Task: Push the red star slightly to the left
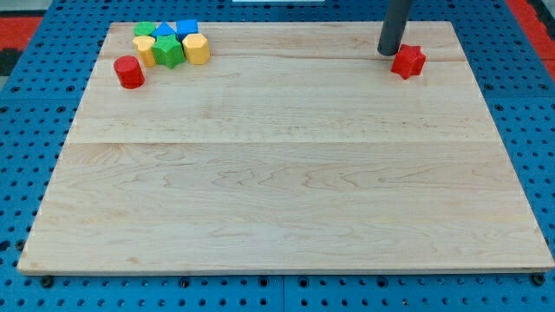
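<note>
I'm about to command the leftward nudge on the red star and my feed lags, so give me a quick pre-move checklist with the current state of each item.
1. Red star located: ok, near the board's top edge at the view's right.
2. My tip visible: ok, just left of the star, at its upper-left.
3. Tip on the star's right side, as a leftward push needs: not ok, it is on the left.
4. Tip touching the star: cannot tell, they look very close.
5. Path to the star's left free: ok, bare wooden board there.
6. Other blocks out of the way: ok, the red cylinder and the mixed cluster sit at the top left.
</note>
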Motion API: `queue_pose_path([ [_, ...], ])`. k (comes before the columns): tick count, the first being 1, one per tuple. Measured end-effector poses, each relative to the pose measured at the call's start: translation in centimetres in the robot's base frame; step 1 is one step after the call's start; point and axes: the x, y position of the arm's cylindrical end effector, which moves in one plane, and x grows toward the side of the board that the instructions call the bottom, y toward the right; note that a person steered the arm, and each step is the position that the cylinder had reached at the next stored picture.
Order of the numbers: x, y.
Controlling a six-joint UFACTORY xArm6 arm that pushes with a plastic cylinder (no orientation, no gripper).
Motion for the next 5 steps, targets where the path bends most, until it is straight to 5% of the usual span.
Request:
queue_pose_path([
  [1,-1.5,6.8],
  [2,3.0,9.4],
  [4,4.3,3.0],
  [5,8.3,6.9],
])
